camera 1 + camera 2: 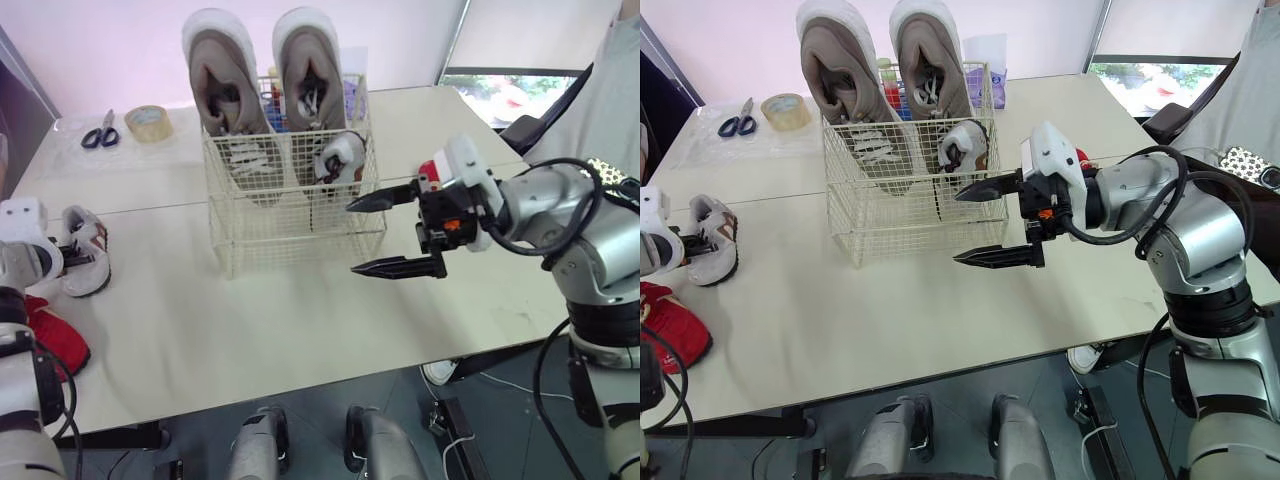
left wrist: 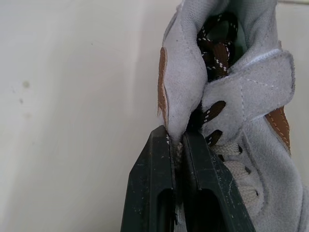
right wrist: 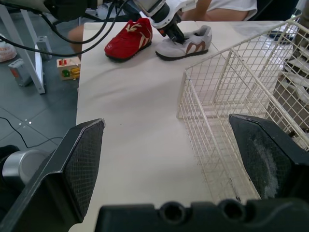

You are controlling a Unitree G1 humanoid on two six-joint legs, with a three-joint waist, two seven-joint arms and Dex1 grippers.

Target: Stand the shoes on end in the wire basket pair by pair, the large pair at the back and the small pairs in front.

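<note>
While the left end effector [image 2: 176, 137] pinches the small grey shoe [image 1: 85, 262] by its collar at the left edge of the tabletop [image 1: 300, 330], the right end effector [image 1: 352, 238] hangs spread wide by the wire basket [image 1: 290, 235] (broad tabletop between).

Shoes and wire basket [image 1: 290, 230]
Large beige pair [image 1: 225, 80] stands on end at the basket's back, a small grey shoe [image 1: 338, 158] before it, just beyond the right claw [image 1: 362, 237]. The left claw [image 1: 68, 245] pinches the second grey shoe [image 1: 88, 255], with a red shoe [image 1: 55, 335] beside.
</note>
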